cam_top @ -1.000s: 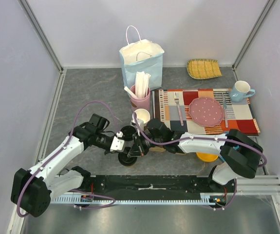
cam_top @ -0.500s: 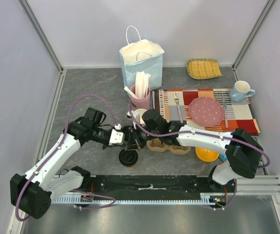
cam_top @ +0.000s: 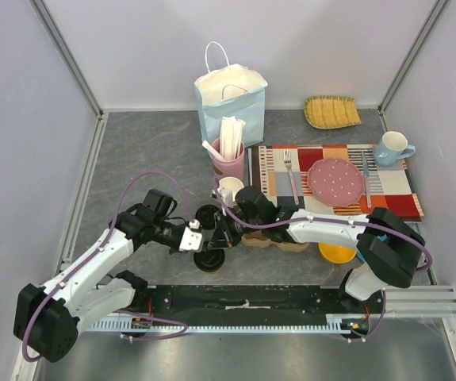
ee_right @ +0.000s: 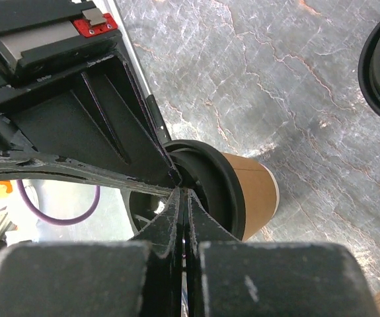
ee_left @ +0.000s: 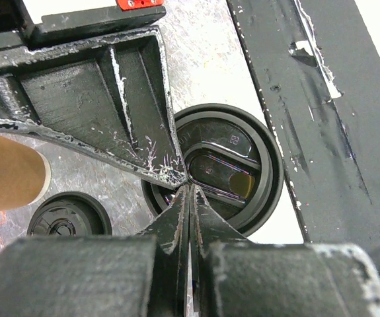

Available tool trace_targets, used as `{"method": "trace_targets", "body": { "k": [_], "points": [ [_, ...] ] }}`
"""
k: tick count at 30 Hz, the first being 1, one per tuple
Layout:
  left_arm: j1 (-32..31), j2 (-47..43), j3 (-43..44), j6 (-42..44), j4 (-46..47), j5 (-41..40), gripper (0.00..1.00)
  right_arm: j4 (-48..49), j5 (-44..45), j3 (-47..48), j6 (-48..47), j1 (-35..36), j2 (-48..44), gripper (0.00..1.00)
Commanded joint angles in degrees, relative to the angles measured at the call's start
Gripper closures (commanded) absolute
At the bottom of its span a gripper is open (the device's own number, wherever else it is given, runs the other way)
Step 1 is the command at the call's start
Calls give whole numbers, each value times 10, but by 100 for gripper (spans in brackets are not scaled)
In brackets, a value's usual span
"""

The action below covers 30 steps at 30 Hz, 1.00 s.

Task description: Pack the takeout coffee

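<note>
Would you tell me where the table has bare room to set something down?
Bare grey table lies left of the paper bag and pink cup. Another patch sits between bag and woven tray. Crowded: the centre, around the takeout coffee, loose lid and cup carrier.

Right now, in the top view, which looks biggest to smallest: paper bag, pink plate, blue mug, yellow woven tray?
1. paper bag
2. pink plate
3. yellow woven tray, only slightly smaller than the plate
4. blue mug
</note>
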Motion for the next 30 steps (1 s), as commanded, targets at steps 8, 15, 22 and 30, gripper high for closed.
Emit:
{"method": "trace_targets", "body": {
  "k": [8, 15, 22, 30],
  "points": [
    [8, 3, 138, -73, -52, -10, 98, -158, 23, 148, -69, 0, -16, 100],
    [8, 2, 113, -19, -96, -15, 98, -163, 18, 155, -66, 0, -36, 100],
    [47, 30, 108, -37, -60, -62, 98, -159, 39, 146, -55, -1, 1, 100],
    [75, 54, 146, 48, -86, -119, 44, -156, 52, 117, -46, 0, -44, 91]
  ]
}}
